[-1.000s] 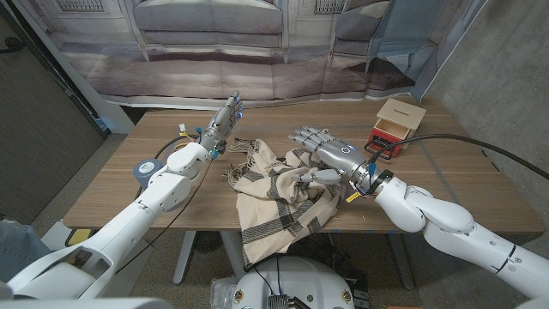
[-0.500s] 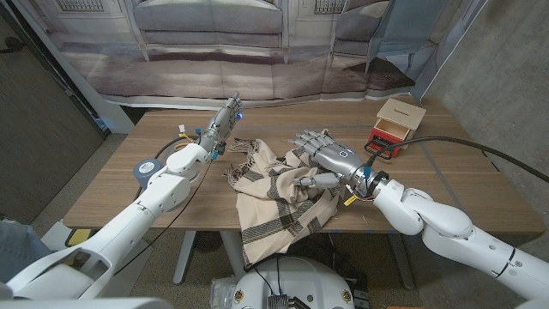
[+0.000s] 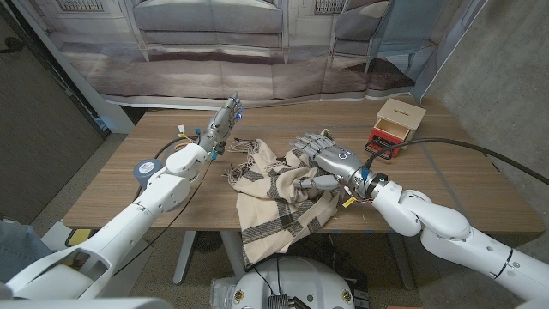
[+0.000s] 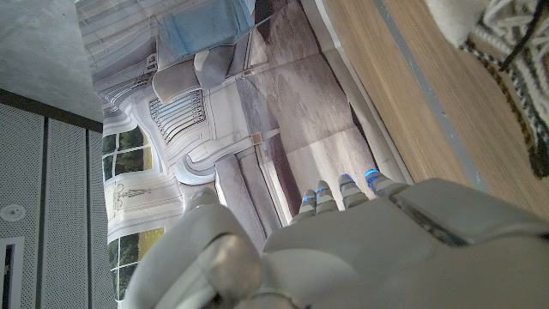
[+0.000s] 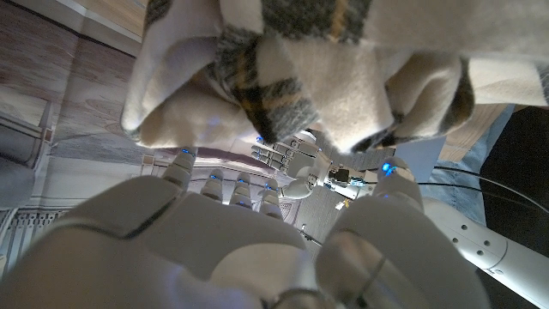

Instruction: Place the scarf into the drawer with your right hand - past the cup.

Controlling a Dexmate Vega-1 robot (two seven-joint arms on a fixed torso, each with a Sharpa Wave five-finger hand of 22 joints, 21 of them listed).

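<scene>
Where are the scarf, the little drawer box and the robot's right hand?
scarf point(image 3: 273, 193): head view, on its striped middle fold.
drawer point(image 3: 388, 136): head view, on the red front, under the wooden box.
right hand point(image 3: 324, 161): head view, on the back of the hand, over the scarf.

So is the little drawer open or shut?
Open. The drawer sticks out of its box, red front pulled toward the robot.

We've got a wooden table point(image 3: 171, 202) on white legs, sitting on grey carpet point(image 3: 81, 184). Behind it hangs a printed backdrop point(image 3: 283, 51) showing a sofa and pale paneling. Bare concrete wall point(image 3: 506, 77) on one side, dark perforated panel point(image 3: 39, 120) on the other.
</scene>
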